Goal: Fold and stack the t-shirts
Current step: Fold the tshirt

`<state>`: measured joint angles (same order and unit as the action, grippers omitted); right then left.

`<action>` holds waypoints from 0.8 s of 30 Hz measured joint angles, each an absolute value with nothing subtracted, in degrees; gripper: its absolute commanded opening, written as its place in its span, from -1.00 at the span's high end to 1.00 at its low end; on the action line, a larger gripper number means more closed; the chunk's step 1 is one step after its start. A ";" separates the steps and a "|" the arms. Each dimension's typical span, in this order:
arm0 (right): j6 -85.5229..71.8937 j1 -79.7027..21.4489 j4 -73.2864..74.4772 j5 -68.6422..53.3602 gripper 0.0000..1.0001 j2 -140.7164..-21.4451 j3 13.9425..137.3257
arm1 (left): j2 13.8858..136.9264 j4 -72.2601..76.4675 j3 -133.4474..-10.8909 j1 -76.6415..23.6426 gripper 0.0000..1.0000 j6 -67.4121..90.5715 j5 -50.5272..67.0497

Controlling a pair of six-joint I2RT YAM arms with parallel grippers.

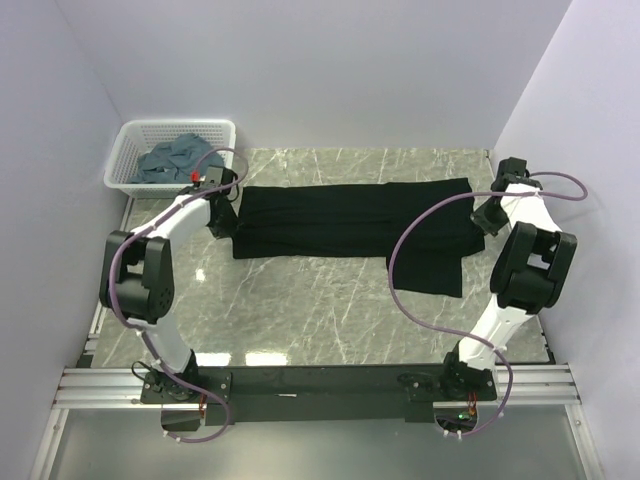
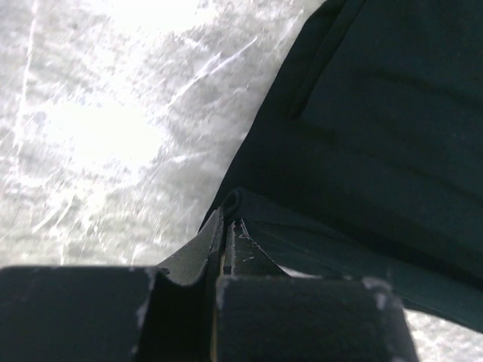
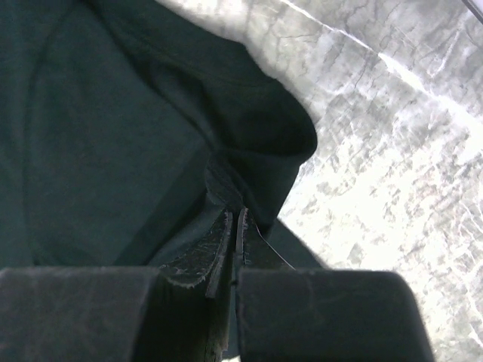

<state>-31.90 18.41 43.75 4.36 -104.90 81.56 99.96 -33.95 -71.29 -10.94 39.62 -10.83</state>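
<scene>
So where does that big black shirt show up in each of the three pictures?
Top external: the black t-shirt lies stretched left to right across the middle.
Left wrist: the black t-shirt fills the right side, its edge pinched in the left hand.
Right wrist: the black t-shirt fills the left side, a fold pinched in the right hand.
Shared landmark: the marble tabletop, beside the shirt in every view.

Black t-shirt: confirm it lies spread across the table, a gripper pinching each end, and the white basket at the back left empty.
Not empty: the top view shows the white basket holding crumpled blue-grey shirts. The rest stands: the black t-shirt lies spread, the left gripper and right gripper pinching its ends.
</scene>
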 measured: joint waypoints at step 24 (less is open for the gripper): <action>-31.38 18.41 42.81 6.90 0.75 -112.97 86.26 | 107.92 -29.41 -73.41 -12.03 0.77 36.60 -13.17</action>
